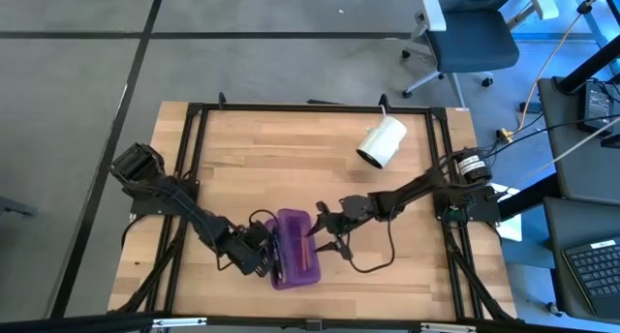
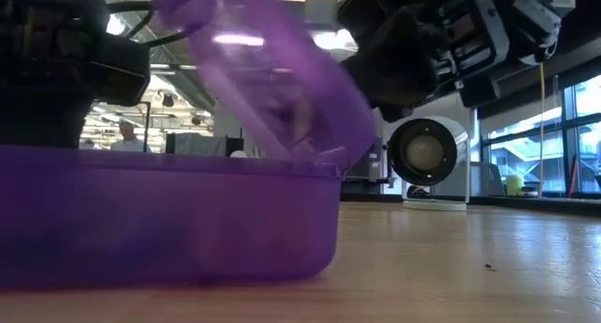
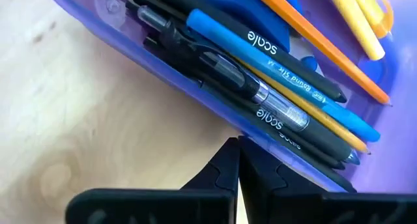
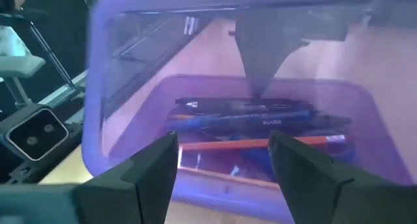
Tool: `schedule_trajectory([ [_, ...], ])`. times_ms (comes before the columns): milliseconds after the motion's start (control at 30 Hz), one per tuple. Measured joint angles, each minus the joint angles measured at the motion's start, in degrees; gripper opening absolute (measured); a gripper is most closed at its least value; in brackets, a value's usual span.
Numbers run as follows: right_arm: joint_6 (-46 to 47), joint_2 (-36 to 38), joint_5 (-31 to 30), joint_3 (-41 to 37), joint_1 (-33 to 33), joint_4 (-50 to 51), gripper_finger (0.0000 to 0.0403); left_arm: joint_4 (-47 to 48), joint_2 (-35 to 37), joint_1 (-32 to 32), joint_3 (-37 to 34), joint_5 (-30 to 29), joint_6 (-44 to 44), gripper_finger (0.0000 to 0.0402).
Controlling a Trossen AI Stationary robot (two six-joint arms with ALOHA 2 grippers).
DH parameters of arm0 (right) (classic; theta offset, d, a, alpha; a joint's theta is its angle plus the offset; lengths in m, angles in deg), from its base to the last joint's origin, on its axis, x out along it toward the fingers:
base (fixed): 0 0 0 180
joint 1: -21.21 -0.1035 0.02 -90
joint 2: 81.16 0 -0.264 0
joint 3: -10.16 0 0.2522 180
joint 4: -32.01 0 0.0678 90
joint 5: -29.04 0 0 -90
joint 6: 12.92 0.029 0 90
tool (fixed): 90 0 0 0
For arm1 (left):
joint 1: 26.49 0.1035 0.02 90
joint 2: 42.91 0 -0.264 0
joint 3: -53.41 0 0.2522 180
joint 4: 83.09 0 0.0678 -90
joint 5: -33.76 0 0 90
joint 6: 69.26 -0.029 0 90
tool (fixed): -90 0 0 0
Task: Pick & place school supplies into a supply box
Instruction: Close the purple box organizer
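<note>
The purple translucent supply box lies on the table near the near edge. Its hinged lid stands half raised, tilted over the tray. Inside lie black, blue, yellow and orange pens, with something blue beside them. My left gripper is shut at the box's left long wall. My right gripper is open on the box's right side, just behind the lid; through the lid I see the pens. My left gripper has its shut fingertips against the outer side of the box's left long wall, coming steeply down from the table's left. The box rests flat on the table. My right gripper stands open at the lid's outer face; whether its fingertips touch the lid, I cannot tell.
A white cylindrical roll lies on its side toward the table's far right and also shows as the roll behind the box. A black cable loops on the wood right of the box. Bare wood lies on the far left.
</note>
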Motion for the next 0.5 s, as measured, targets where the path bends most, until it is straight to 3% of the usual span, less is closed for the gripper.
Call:
schedule_trajectory([
  [500,-0.4,-4.1,0.0,6.8,0.0,-0.1,0.0242,-4.8,0.0,4.1,0.0,-1.5,-11.3,0.0002],
])
